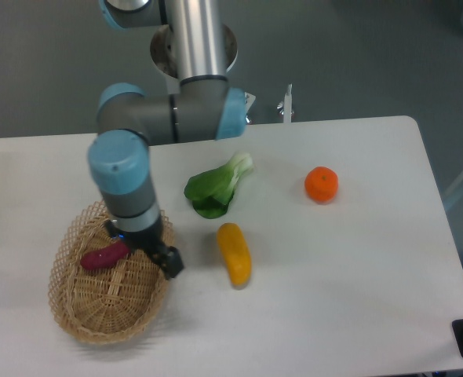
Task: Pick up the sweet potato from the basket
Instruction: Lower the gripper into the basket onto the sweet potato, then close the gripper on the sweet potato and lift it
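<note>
Gripper (141, 247) above sweet potato (104, 256)

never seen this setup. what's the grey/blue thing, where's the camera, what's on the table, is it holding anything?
The grey and blue machine is a robot arm with rotating joints; at its end sits a two-finger gripper, the dark part above the basket. There is only one picture, taken by a fixed camera that looks down at the white table from the front and above.

The basket is a shallow wicker one at the left. In it lies a purple sweet potato, its right end below the raised gripper. The fingers are above it, not closed on it, so I would not call it held.

On the bare table lie a leafy green vegetable, a yellow-orange oblong vegetable and a round orange fruit, all apart from each other and outside the basket.
</note>
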Robot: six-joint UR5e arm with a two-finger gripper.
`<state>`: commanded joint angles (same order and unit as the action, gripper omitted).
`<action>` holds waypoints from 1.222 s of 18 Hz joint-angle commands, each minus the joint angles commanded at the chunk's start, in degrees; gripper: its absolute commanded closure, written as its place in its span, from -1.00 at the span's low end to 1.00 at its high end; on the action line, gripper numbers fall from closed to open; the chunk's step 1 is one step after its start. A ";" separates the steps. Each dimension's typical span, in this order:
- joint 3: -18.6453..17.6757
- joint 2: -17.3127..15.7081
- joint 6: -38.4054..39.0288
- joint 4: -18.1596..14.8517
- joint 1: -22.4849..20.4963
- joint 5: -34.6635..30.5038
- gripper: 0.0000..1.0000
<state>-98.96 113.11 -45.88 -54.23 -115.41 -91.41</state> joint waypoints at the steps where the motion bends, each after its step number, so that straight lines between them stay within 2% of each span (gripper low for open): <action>1: -0.62 0.17 0.00 0.09 0.35 0.09 -1.00; 8: -1.15 3.07 0.35 0.00 2.64 0.70 -1.00; 11: -1.24 4.30 0.35 2.10 2.99 0.70 -1.00; 16: -1.24 4.75 0.17 2.37 3.52 0.70 -0.98; 22: -0.98 4.05 0.35 2.29 4.14 0.79 0.19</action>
<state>-99.93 117.16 -45.53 -51.94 -111.27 -90.62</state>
